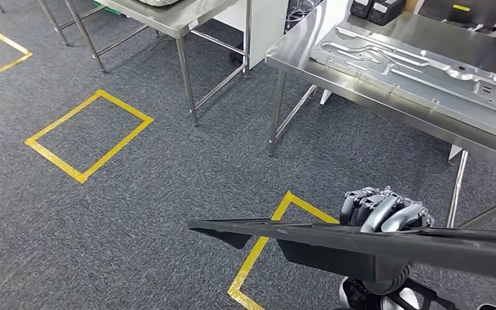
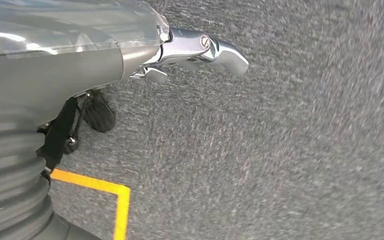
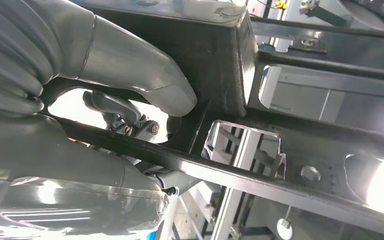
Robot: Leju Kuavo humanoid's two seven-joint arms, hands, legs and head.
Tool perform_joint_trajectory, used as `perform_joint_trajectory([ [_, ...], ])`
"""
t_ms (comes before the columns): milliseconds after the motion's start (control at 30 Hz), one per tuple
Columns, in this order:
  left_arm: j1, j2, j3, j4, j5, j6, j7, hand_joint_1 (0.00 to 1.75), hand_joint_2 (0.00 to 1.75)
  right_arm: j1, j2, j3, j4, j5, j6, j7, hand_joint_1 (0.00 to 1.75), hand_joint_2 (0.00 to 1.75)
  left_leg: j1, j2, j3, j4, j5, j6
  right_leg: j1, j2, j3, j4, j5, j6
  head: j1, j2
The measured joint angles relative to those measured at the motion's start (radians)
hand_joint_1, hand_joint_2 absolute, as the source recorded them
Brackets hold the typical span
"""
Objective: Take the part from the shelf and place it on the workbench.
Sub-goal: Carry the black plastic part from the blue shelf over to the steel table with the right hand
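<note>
Black frame part (image 1: 361,242): our right hand (image 1: 387,210) grips it, long axis crosswise before us; steel counter (image 1: 361,90) ahead-right. Left hand (image 2: 130,65): open, empty.

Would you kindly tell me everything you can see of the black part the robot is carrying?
The black part is a long, flat, matte piece, plastic or painted metal by its look, held roughly level across the lower head view above the grey carpet. Boxy blocks hang from its underside. The right wrist view shows a frame-like build: bars around open cutouts, a small round hole and a thick block. The right hand grips it, fingers over the top edge and thumb pressed against the block. It is not yet on the steel workbench.
</note>
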Motion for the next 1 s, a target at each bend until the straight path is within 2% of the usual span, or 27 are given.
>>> perform_joint_trajectory([
  [33, 0.002, 0.000, 0.001, 0.000, 0.000, 0.000, 0.000, 0.00, 1.75, 0.001, 0.000, 0.001, 0.000, 0.000, 0.000, 0.000, 1.75, 1.75, -0.001, 0.012, 0.000, 0.000, -0.001, 0.001, -0.002, -0.012, -0.033, 0.067, -0.027, 0.003, 0.000, 0.000],
  [67, 0.003, 0.000, 0.002, 0.000, 0.000, 0.000, 0.000, 0.00, 1.75, 0.001, 0.000, 0.001, 0.000, 0.000, 0.000, 0.000, 1.75, 1.75, -0.002, 0.024, 0.000, 0.001, -0.002, 0.001, -0.004, -0.018, -0.056, 0.112, -0.038, 0.006, 0.000, 0.000],
  [100, 0.003, 0.000, 0.002, 0.000, 0.000, 0.000, 0.000, 0.00, 1.75, 0.002, 0.000, 0.001, 0.000, 0.000, -0.001, 0.000, 1.75, 1.75, -0.002, 0.035, 0.001, 0.001, -0.003, 0.001, -0.006, -0.021, -0.060, 0.117, -0.028, 0.007, 0.000, 0.000],
  [133, 0.002, -0.001, 0.003, 0.000, 0.000, 0.000, 0.000, 0.00, 1.75, 0.002, 0.000, 0.001, 0.000, 0.000, -0.002, 0.000, 1.75, 1.75, -0.002, 0.045, 0.003, 0.001, -0.005, -0.001, -0.007, -0.025, -0.041, 0.080, 0.000, 0.006, 0.000, 0.000],
  [167, 0.001, -0.001, 0.003, 0.000, 0.000, 0.000, 0.000, 0.00, 1.75, 0.002, 0.000, 0.001, 0.000, 0.000, -0.002, 0.000, 1.75, 1.75, -0.003, 0.053, 0.006, 0.001, -0.007, -0.003, -0.007, -0.034, -0.005, 0.011, 0.037, 0.004, 0.000, 0.000],
  [233, 0.000, -0.001, 0.004, 0.000, 0.000, 0.000, 0.000, 0.00, 1.75, 0.001, 0.000, 0.002, -0.001, 0.000, -0.002, 0.000, 1.75, 1.75, -0.005, 0.067, 0.012, 0.001, -0.012, -0.010, -0.001, -0.065, 0.065, -0.125, 0.085, -0.006, 0.000, 0.000],
  [267, -0.001, -0.002, 0.004, 0.000, 0.000, 0.000, 0.000, 0.00, 1.75, 0.001, 0.000, 0.002, -0.001, 0.000, -0.003, 0.000, 1.75, 1.75, -0.007, 0.073, 0.014, 0.002, -0.013, -0.016, 0.003, -0.074, 0.082, -0.160, 0.093, -0.011, 0.000, 0.000],
  [300, -0.002, -0.002, 0.005, 0.000, 0.000, 0.000, 0.000, 0.00, 1.75, 0.001, 0.000, 0.002, -0.002, 0.000, -0.003, 0.000, 1.75, 1.75, -0.008, 0.080, 0.016, 0.001, -0.015, -0.021, 0.007, -0.075, 0.085, -0.171, 0.091, -0.015, 0.000, 0.000],
  [367, -0.004, -0.002, 0.006, 0.000, 0.000, 0.000, 0.000, 0.00, 1.75, 0.002, 0.000, 0.002, -0.004, 0.001, -0.003, 0.000, 1.75, 1.75, -0.008, 0.090, 0.019, 0.000, -0.018, -0.033, 0.006, -0.056, 0.083, -0.175, 0.096, -0.024, 0.000, 0.000],
  [433, -0.006, -0.002, 0.006, 0.000, 0.000, 0.001, 0.000, 0.00, 1.75, 0.001, 0.000, 0.004, -0.006, 0.002, -0.004, 0.000, 1.75, 1.75, -0.005, 0.070, 0.010, 0.030, -0.042, -0.044, 0.000, -0.041, 0.086, -0.182, 0.101, -0.035, 0.000, 0.000],
  [467, -0.006, -0.002, 0.007, 0.000, -0.002, 0.002, 0.000, 0.00, 1.75, 0.001, 0.000, 0.007, -0.006, 0.005, -0.004, 0.000, 1.75, 1.75, -0.004, 0.050, -0.010, 0.076, -0.071, -0.048, -0.003, -0.033, 0.088, -0.185, 0.103, -0.040, 0.000, 0.000],
  [533, -0.003, -0.003, 0.009, 0.000, -0.005, 0.007, 0.001, 0.00, 1.75, 0.003, 0.000, 0.016, -0.006, 0.014, -0.008, 0.000, 1.75, 1.75, -0.003, 0.019, -0.072, 0.210, -0.136, -0.052, -0.002, -0.016, 0.086, -0.184, 0.104, -0.045, 0.000, 0.000],
  [567, -0.002, -0.004, 0.009, 0.000, -0.007, 0.009, 0.001, 0.00, 1.75, 0.006, 0.000, 0.021, -0.006, 0.018, -0.013, 0.000, 1.75, 1.75, -0.003, 0.014, -0.100, 0.268, -0.155, -0.053, -0.002, -0.006, 0.086, -0.184, 0.104, -0.045, 0.000, 0.000],
  [600, -0.001, -0.005, 0.010, 0.000, -0.006, 0.010, 0.001, 0.00, 1.75, 0.007, -0.001, 0.025, -0.006, 0.021, -0.022, 0.000, 1.75, 1.75, -0.002, 0.012, -0.115, 0.293, -0.153, -0.053, -0.002, 0.005, 0.086, -0.183, 0.104, -0.045, 0.000, 0.000],
  [633, 0.000, -0.006, 0.010, 0.000, -0.005, 0.011, 0.001, 0.00, 1.75, 0.008, -0.002, 0.030, -0.006, 0.023, -0.032, 0.000, 1.75, 1.75, -0.002, 0.011, -0.112, 0.281, -0.133, -0.053, -0.002, 0.016, 0.087, -0.181, 0.103, -0.045, 0.000, 0.000],
  [667, 0.000, -0.007, 0.010, 0.000, -0.004, 0.011, 0.002, 0.00, 1.75, 0.008, -0.004, 0.033, -0.006, 0.023, -0.044, 0.000, 1.75, 1.75, -0.001, 0.008, -0.094, 0.234, -0.097, -0.052, -0.002, 0.027, 0.088, -0.180, 0.103, -0.044, 0.000, 0.000],
  [733, -0.002, -0.007, 0.009, 0.000, -0.002, 0.009, 0.001, 0.00, 1.75, 0.004, -0.012, 0.037, -0.006, 0.018, -0.064, 0.000, 1.75, 1.75, 0.002, -0.021, -0.036, 0.093, -0.030, -0.047, -0.001, 0.047, 0.086, -0.173, 0.100, -0.038, 0.000, 0.000],
  [767, -0.003, -0.007, 0.009, 0.000, -0.004, 0.006, 0.001, 0.00, 1.75, 0.002, -0.017, 0.039, -0.006, 0.011, -0.070, 0.000, 1.75, 1.75, 0.002, -0.035, -0.016, 0.045, -0.014, -0.043, -0.001, 0.055, 0.083, -0.169, 0.099, -0.032, 0.000, 0.000],
  [800, -0.005, -0.007, 0.009, 0.000, -0.005, 0.005, 0.001, 0.00, 1.75, 0.000, -0.022, 0.040, -0.006, 0.002, -0.073, 0.000, 1.75, 1.75, 0.001, -0.046, -0.005, 0.019, -0.010, -0.039, -0.001, 0.063, 0.079, -0.167, 0.099, -0.027, 0.000, 0.000],
  [867, -0.009, -0.008, 0.009, 0.000, -0.008, 0.003, 0.001, 0.00, 1.75, -0.005, -0.029, 0.042, -0.004, -0.016, -0.072, 0.000, 1.75, 1.75, -0.001, -0.036, -0.003, 0.014, -0.010, -0.027, -0.002, 0.078, 0.074, -0.168, 0.102, -0.014, 0.000, 0.000],
  [900, -0.011, -0.009, 0.008, 0.000, -0.007, 0.004, 0.002, 0.00, 1.75, -0.008, -0.033, 0.042, -0.001, -0.021, -0.071, 0.000, 1.75, 1.75, 0.000, -0.028, -0.002, 0.011, -0.008, -0.020, -0.002, 0.073, 0.072, -0.165, 0.100, -0.008, 0.000, 0.000],
  [933, -0.012, -0.011, 0.009, 0.000, -0.006, 0.006, 0.004, 0.00, 1.75, -0.014, -0.037, 0.042, 0.002, -0.023, -0.069, 0.000, 1.75, 1.75, 0.001, -0.019, -0.001, 0.007, -0.005, -0.013, -0.002, 0.056, 0.065, -0.149, 0.089, -0.002, 0.000, 0.000],
  [1000, -0.009, -0.015, 0.009, 0.000, -0.003, 0.011, 0.007, 0.00, 1.75, -0.024, -0.043, 0.045, 0.009, -0.009, -0.070, 0.000, 1.75, 1.75, 0.001, 0.002, 0.000, 0.002, -0.002, -0.002, -0.002, 0.008, 0.023, -0.059, 0.036, 0.006, 0.000, 0.000],
])
